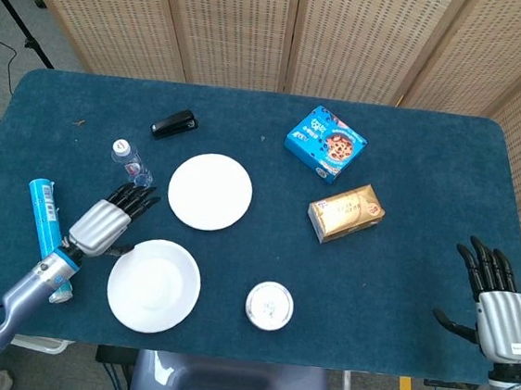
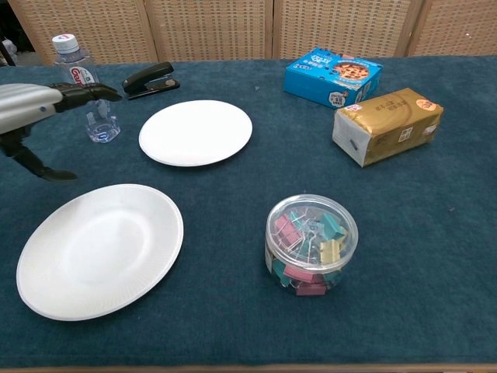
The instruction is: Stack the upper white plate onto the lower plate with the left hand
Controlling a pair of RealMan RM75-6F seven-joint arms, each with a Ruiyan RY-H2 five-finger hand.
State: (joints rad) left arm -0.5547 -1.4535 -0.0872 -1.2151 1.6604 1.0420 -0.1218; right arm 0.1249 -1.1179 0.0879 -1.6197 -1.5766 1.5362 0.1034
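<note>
White upper plate (image 1: 210, 192) flat mid-worktop, lower plate (image 1: 154, 285) nearer the front edge, left hand (image 1: 106, 221) between bottle (image 1: 131, 165) and lower plate (fingers spread, holding nothing), right hand (image 1: 494, 306) likewise empty.

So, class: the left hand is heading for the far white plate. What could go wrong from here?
1. The left hand is right beside the clear plastic water bottle; reaching on, it may well knock it over.
2. The upper round white plate lies flat on the blue cloth table, so fingers could push it instead of getting under its rim.
</note>
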